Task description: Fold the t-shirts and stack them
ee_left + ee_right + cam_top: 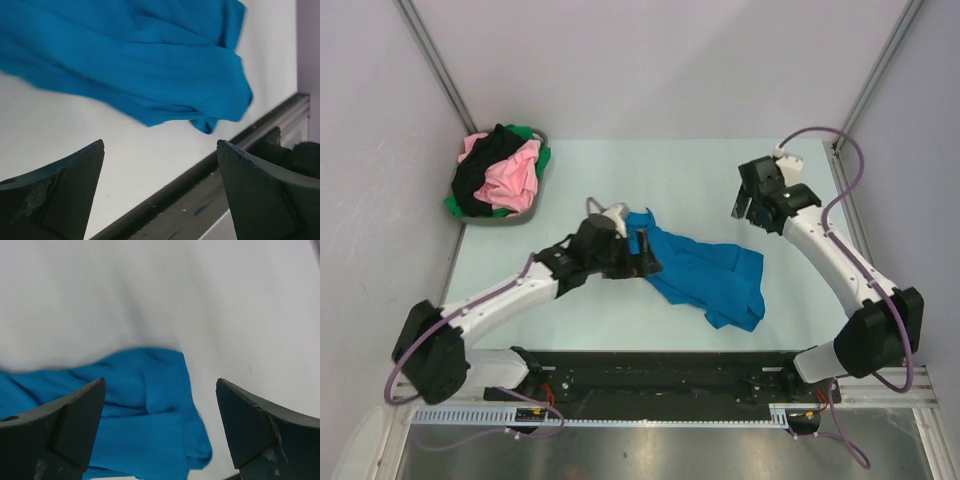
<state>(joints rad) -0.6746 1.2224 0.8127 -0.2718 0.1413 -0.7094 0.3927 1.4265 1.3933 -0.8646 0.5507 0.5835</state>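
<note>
The blue t-shirt (710,275) lies crumpled mid-frame on the surface (620,170). Your left hand (161,150) and right hand (160,387) both gape wide, holding nothing. Pinch opposite edges and spread it flat before folding.

No writing, label, brand, number or sign can be read in any view — the blue t-shirt (705,275) shows plain cloth, the bench (620,170) a plain pale surface.
</note>
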